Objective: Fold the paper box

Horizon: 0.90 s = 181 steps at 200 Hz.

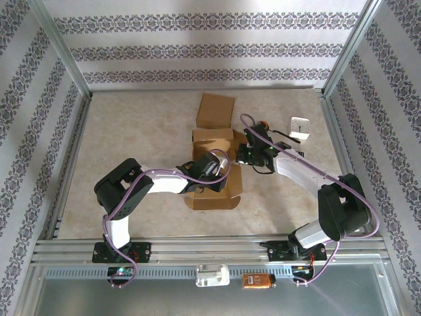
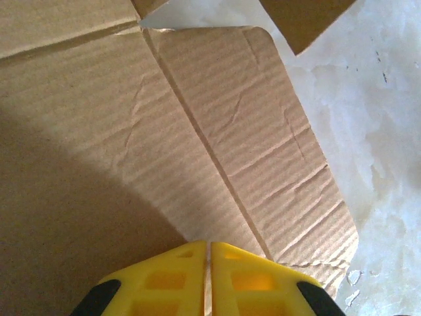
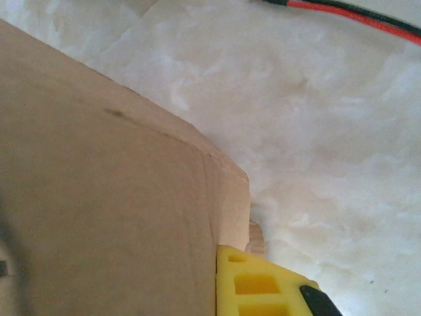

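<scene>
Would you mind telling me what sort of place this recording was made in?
Probably a robotics test cell: an aluminium frame, wallpaper-patterned wall panels, and two arms bolted to a marble-look table.

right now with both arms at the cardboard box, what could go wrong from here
The left gripper is shut just above a flap that is wrinkled beside its crease; pressing there may buckle it instead of folding it cleanly. One finger of the right gripper sits at the very corner of a cardboard panel, so it could slip off, and the panel may spring back.
</scene>
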Each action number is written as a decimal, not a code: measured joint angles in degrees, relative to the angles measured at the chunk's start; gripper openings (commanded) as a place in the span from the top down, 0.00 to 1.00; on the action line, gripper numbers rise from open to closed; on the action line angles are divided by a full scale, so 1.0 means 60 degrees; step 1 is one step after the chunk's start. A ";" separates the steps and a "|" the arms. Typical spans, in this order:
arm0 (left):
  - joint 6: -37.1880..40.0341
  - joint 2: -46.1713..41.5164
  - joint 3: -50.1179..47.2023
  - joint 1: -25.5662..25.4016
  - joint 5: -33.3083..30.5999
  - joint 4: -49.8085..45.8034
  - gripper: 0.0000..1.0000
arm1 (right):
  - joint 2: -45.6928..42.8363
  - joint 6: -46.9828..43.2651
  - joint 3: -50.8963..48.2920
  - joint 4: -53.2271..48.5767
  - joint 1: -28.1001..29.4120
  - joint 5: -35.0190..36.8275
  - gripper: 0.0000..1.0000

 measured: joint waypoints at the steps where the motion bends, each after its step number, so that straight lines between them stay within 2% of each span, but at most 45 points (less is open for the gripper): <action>1: 0.0000 -0.0004 0.0000 0.0000 0.0000 0.0004 0.90 | 0.0000 0.0011 0.0007 -0.0018 0.0000 -0.0015 0.91; 61: -0.0011 0.0000 0.0000 0.0004 0.0025 0.0058 0.90 | 0.0193 0.0896 0.0160 -0.0262 0.0113 -0.0495 0.90; 119: -0.0022 0.0160 0.0244 0.0033 0.0087 0.0051 0.89 | 0.0466 0.1599 -0.0412 0.0863 0.0535 -0.0160 0.87; 181: -0.0175 0.0004 0.0324 0.0098 0.0131 0.0066 0.77 | 0.0809 0.1643 -0.0732 0.1698 0.0772 0.0222 0.86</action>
